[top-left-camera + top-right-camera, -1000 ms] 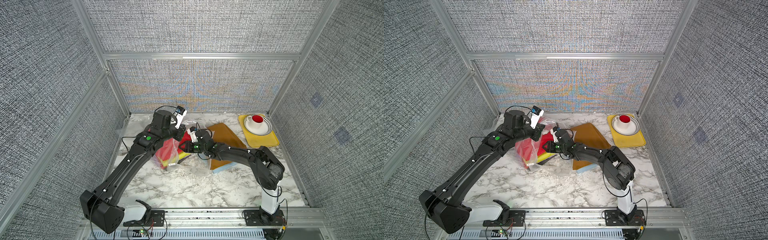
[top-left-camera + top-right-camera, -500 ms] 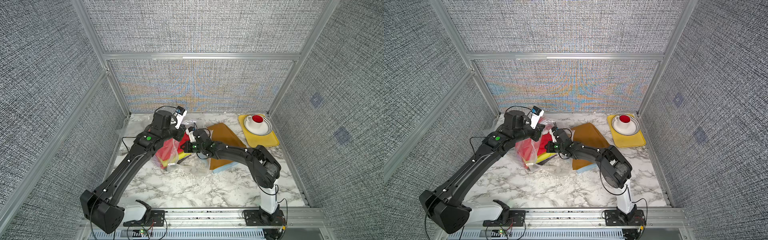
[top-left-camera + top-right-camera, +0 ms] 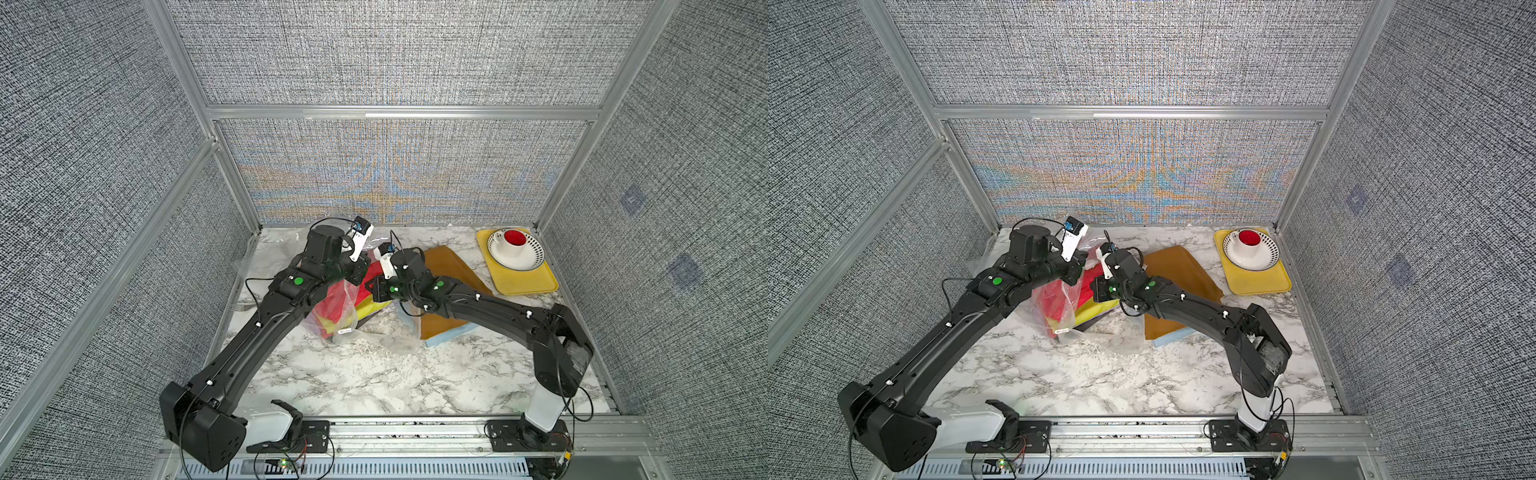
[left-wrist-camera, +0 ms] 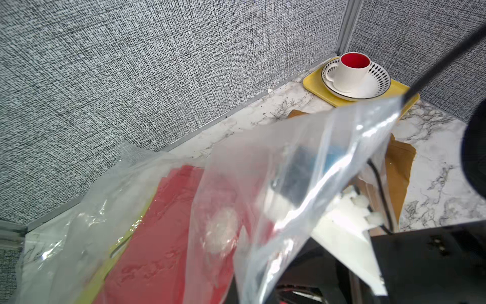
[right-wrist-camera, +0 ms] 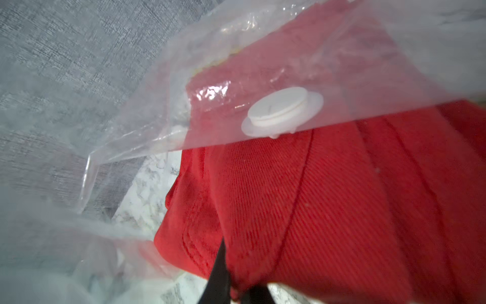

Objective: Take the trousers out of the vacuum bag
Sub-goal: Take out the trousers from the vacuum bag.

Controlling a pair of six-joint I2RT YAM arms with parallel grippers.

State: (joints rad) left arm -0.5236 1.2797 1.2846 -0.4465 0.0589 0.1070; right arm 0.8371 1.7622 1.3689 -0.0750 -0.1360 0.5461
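One pair, the red trousers [image 5: 315, 210], is the one being grabbed. The right end effector [image 3: 376, 289] was spread a second ago. Now it is pressed together on the red cloth, right at the bag's mouth. So I think the pull-out can start.

The red trousers are still mostly inside the bag [image 3: 347, 320], on top of yellow trousers [image 3: 1096, 309]. The white valve [image 5: 282, 111] sits on the clear film just over them. The pile's long way seems to slant from the end effectors at the back down toward the front of the counter [image 3: 374, 374]. The pinched end points at the right arm.

The left end effector [image 3: 359, 270] is pressed shut on the bag's top film and holds it up, same as before, so the mouth gapes.

Mustard trousers [image 3: 451, 266] and light blue trousers [image 3: 453, 334] lie out of the bag, stacked under the right arm. Well apart, in the back corner, is a yellow tray [image 3: 540, 284] with a cup [image 3: 513, 245].
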